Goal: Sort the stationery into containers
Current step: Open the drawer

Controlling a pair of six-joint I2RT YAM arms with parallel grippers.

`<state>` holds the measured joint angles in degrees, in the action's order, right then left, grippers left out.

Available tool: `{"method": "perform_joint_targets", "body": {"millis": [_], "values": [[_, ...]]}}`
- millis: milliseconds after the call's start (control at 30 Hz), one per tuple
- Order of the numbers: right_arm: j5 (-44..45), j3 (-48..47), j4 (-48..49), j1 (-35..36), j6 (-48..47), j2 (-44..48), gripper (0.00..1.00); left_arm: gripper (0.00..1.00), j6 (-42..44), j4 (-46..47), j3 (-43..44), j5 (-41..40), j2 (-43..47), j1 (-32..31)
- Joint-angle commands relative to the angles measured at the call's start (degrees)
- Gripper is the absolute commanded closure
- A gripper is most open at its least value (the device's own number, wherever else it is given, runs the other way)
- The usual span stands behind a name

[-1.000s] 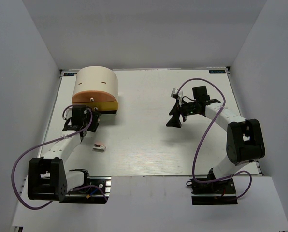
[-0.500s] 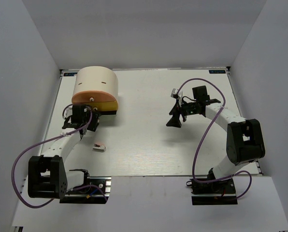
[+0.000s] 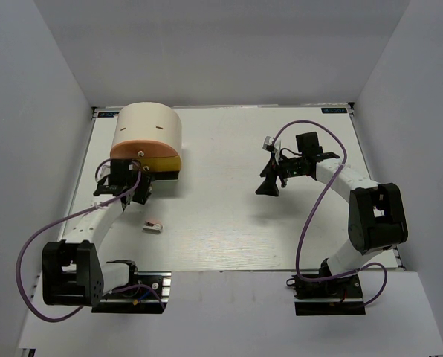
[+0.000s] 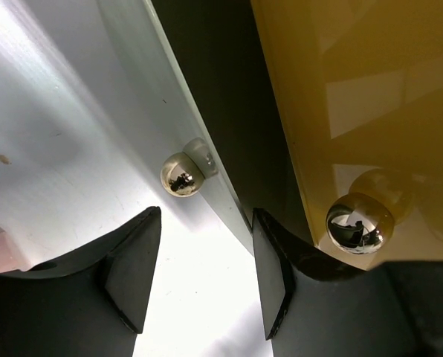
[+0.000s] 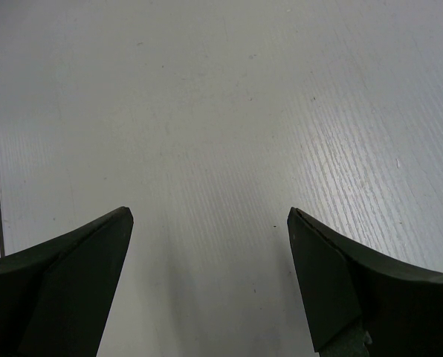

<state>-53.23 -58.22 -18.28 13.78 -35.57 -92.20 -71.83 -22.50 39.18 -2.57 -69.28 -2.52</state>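
The cream half-cylinder box [image 3: 149, 126] stands at the far left, its orange and yellow drawers facing me. My left gripper [image 3: 127, 178] is open right at its drawer fronts. In the left wrist view my left gripper [image 4: 203, 275] has empty jaws just below a small round knob [image 4: 183, 173] on a pale drawer front, and a second knob [image 4: 359, 223] shows on the yellow drawer [image 4: 355, 97]. The small grey-and-pink piece [image 3: 153, 225] lies on the table nearer me. My right gripper [image 3: 268, 186] is open and empty over bare table, as the right wrist view [image 5: 210, 275] shows. Markers and pens are out of view.
White walls enclose the table [image 3: 229, 216] on the left, back and right. A purple cable [image 3: 311, 216] loops beside each arm. A dark gap [image 4: 221, 111] shows between the pale drawer front and the yellow drawer.
My left gripper has crept slightly toward the box's drawer fronts. The right arm and the grey-and-pink piece have not moved.
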Motion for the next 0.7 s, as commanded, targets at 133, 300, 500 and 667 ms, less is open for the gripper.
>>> {"method": "perform_joint_targets", "body": {"millis": [133,300,500,667], "values": [[-0.73,0.82,0.27,0.02,-0.64,1.06,0.1,0.35,2.04,-5.89,0.99,-0.77,4.85,0.24],[-0.82,0.38,-0.52,0.19,-1.6,1.15,0.1,0.15,3.98,-1.42,-0.15,-0.77,8.02,0.24],[-1.52,-1.46,-4.73,0.46,-4.58,0.97,0.1,0.08,9.67,1.41,-0.16,1.41,11.96,0.24],[-0.3,-1.38,-8.17,3.96,-16.17,3.69,0.1,0.05,20.75,0.7,1.08,5.72,18.36,0.24]]}}
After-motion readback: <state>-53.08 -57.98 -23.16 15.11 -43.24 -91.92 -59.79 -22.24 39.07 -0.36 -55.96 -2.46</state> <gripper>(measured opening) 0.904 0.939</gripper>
